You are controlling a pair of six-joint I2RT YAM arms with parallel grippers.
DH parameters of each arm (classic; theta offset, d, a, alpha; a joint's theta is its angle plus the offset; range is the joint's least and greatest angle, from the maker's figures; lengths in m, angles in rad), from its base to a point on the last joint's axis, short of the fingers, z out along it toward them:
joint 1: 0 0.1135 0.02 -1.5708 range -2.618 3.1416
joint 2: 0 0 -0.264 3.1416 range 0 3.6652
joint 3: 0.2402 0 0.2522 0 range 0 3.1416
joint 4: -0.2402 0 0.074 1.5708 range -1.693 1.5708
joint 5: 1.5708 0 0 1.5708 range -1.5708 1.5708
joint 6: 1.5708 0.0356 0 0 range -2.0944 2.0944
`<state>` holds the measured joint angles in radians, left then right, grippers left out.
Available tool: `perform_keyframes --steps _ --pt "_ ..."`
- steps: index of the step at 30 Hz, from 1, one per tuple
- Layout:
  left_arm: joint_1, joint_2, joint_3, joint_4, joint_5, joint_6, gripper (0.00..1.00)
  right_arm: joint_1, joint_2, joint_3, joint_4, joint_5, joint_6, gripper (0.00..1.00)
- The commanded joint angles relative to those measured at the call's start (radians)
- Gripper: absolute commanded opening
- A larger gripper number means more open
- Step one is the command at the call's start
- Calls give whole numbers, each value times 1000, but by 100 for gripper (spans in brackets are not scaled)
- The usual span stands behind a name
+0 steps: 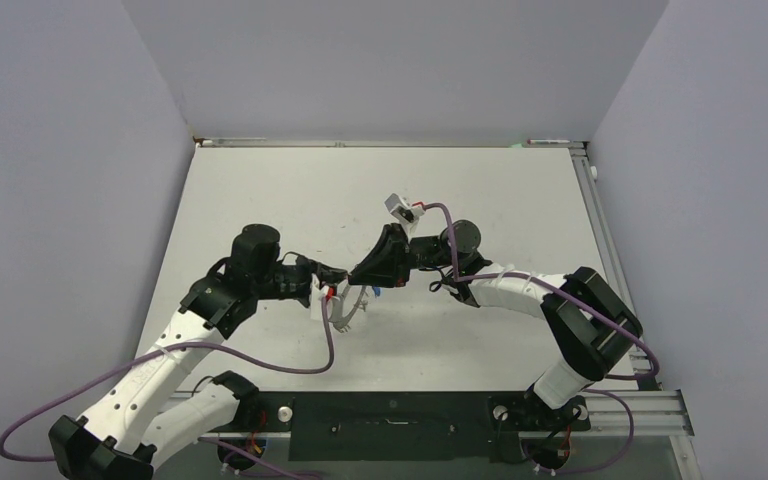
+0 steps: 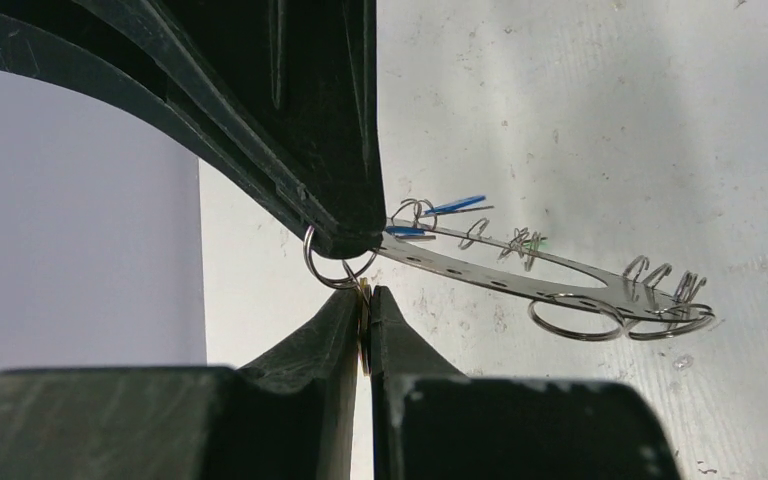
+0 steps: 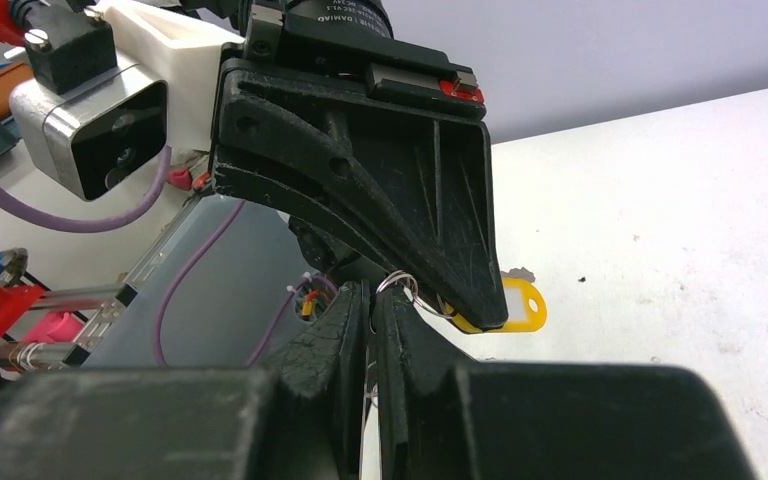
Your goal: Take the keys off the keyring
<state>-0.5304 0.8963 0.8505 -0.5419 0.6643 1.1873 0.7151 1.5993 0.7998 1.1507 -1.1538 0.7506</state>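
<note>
Bottom centre: the left gripper (image 2: 365, 305) pinches a yellow key tag (image 2: 364, 335) just beneath a wire loop (image 2: 310, 262). From the upper left, the right gripper (image 2: 345, 228) clamps one end of the keyring (image 2: 480, 275), which stretches rightward above the table (image 2: 610, 120), blue keys (image 2: 455, 207) on its rim.

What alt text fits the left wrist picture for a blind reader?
Two shut black grippers face tip to tip above a white table: the left gripper, at the bottom, pinches a thin yellow piece, while the right gripper above clamps the edge of a flat metal keyring carrying wire loops and small blue keys.
</note>
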Motion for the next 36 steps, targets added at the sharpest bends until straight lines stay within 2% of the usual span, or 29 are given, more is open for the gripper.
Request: perform_keyframes --steps 1,22,25,27,30,31,34,36 --pt "36 10 9 13 -52 -26 0 25 -23 -2 174 -98 26 5" --pt "55 -19 54 -98 10 110 0 53 -10 30 -175 -136 -248 5" --pt "55 -23 62 -106 19 113 0 58 -8 63 -342 -130 -372 5" --pt "54 -20 75 -126 27 115 0 72 -8 106 -576 -114 -517 5" --pt "45 -17 94 -161 39 117 0 105 5 219 -988 -64 -849 5" --pt "36 -19 96 -165 39 111 0 112 9 241 -1041 -48 -912 5" --pt "11 -28 89 -158 17 63 0 101 12 252 -993 -39 -852 6" --pt "3 -35 83 -155 3 25 0 84 12 258 -964 -23 -819 15"
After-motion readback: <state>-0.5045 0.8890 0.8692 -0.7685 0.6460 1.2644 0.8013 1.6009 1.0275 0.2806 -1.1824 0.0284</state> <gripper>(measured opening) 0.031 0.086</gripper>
